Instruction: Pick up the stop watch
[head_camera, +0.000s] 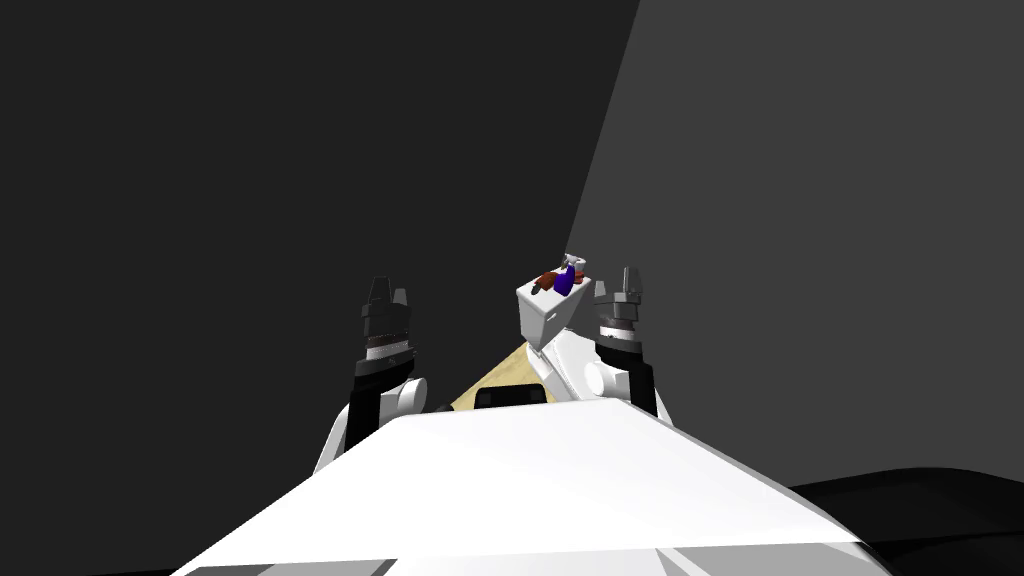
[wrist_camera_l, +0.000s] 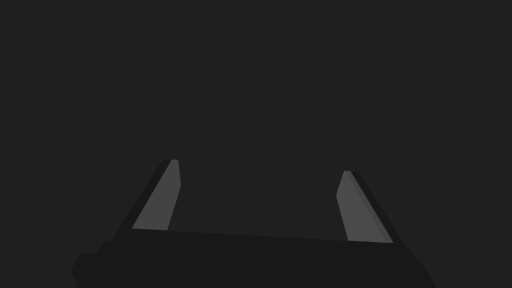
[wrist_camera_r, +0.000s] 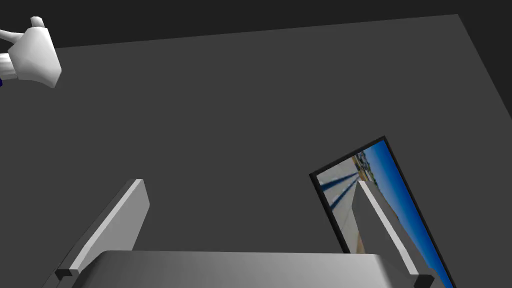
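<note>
Turning toward the cluttered white surface just left of it looks best for the released right gripper; the left gripper is released too.

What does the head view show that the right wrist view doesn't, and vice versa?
Head view's own: a white box with small clutter on top, including a blue item; the stop watch is too small to pick out. Also the left end effector, raised apart from the box, and a tan floor strip.
Right wrist's own: a framed picture and a close-up white nozzle-like piece, possibly part of that clutter.
Shared: the right end effector, fingers open and empty, and the grey wall.
</note>
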